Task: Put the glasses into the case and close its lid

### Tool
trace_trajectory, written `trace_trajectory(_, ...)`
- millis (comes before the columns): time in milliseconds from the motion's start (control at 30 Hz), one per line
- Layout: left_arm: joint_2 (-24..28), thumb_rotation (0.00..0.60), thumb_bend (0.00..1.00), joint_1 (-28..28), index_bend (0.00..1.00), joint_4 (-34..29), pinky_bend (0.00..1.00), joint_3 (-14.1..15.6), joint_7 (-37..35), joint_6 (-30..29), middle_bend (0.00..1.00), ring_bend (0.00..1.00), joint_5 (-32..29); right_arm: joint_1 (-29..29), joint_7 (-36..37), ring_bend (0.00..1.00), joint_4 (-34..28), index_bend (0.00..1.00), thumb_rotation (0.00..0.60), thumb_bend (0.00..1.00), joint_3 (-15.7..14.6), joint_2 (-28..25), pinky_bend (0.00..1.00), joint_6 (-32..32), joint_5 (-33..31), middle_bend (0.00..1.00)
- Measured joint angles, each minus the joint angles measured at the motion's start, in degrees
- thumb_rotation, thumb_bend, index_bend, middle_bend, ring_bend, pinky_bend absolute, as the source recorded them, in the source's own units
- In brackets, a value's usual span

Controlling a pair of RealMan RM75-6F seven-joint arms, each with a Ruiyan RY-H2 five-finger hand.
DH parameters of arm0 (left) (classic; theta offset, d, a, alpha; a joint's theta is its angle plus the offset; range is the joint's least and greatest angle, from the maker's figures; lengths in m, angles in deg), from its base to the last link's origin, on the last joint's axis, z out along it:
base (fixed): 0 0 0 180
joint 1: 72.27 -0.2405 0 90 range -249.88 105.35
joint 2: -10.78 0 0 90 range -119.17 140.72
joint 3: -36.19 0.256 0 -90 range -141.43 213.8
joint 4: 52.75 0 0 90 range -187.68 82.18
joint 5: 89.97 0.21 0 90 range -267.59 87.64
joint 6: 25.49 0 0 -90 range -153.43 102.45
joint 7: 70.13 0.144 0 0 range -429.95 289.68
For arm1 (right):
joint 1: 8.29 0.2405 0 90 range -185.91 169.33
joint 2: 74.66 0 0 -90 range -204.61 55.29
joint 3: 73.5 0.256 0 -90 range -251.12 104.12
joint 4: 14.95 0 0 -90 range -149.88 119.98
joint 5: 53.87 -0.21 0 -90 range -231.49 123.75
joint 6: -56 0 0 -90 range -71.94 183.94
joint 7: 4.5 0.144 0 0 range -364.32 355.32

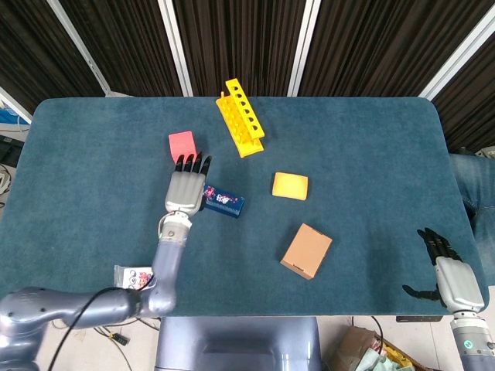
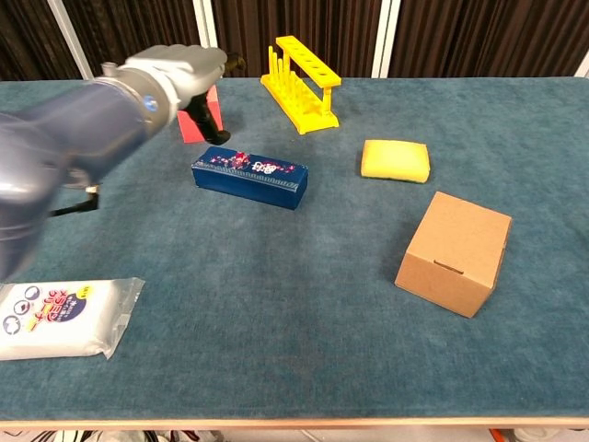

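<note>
The dark blue glasses case (image 1: 224, 201) lies left of the table's middle, and in the chest view the case (image 2: 250, 177) has its patterned lid down flat. No glasses show in either view. My left hand (image 1: 185, 188) hovers just left of the case with its fingers stretched out toward the red cube, holding nothing. In the chest view the left hand (image 2: 179, 75) is raised above and behind the case, clear of it. My right hand (image 1: 447, 272) stays at the near right corner with fingers spread and nothing in it.
A red cube (image 1: 182, 144) stands just beyond my left fingertips. Farther back is a yellow rack (image 1: 242, 127). A yellow sponge (image 1: 290, 185) and a cardboard box (image 1: 306, 250) lie right of the case. A wipes packet (image 2: 60, 318) sits at the near left edge.
</note>
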Motion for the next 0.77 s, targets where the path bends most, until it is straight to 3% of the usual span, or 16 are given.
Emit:
trace_trajectory(167, 9.9, 0.6, 0.32, -6.9, 0.0, -16.9, 0.0, 4.2, -1.2, -3.7, 0.01, 0.0, 1.3, -0.3, -0.4, 0.0, 1.2, 0.0, 0.6, 0.0, 0.1, 0.8, 0.18, -2.3, 2.4, 0.0)
trace_trajectory(300, 18.8, 0.6, 0.32, -13.8, 0.0, -28.1, 0.0, 10.2, -4.8, -7.2, 0.01, 0.0, 7.5, -0.5, 0.2, 0.0, 2.7, 0.0, 0.6, 0.0, 0.3, 1.9, 0.18, -4.6, 5.2, 0.0)
trace_trajectory(533, 26.0, 0.6, 0.32, -22.3, 0.0, -35.0, 0.0, 19.1, -11.8, -13.1, 0.01, 0.0, 24.1, -1.1, 2.4, 0.0, 6.4, 0.0, 0.6, 0.0, 0.4, 4.0, 0.18, -9.7, 11.3, 0.0)
trace_trajectory(767, 29.7, 0.6, 0.32, -29.5, 0.01, -37.3, 0.0, 24.5, -16.3, -20.3, 0.01, 0.0, 37.7, -1.4, 4.0, 0.0, 8.0, 0.0, 0.6, 0.0, 0.2, 5.1, 0.18, -11.1, 12.8, 0.0)
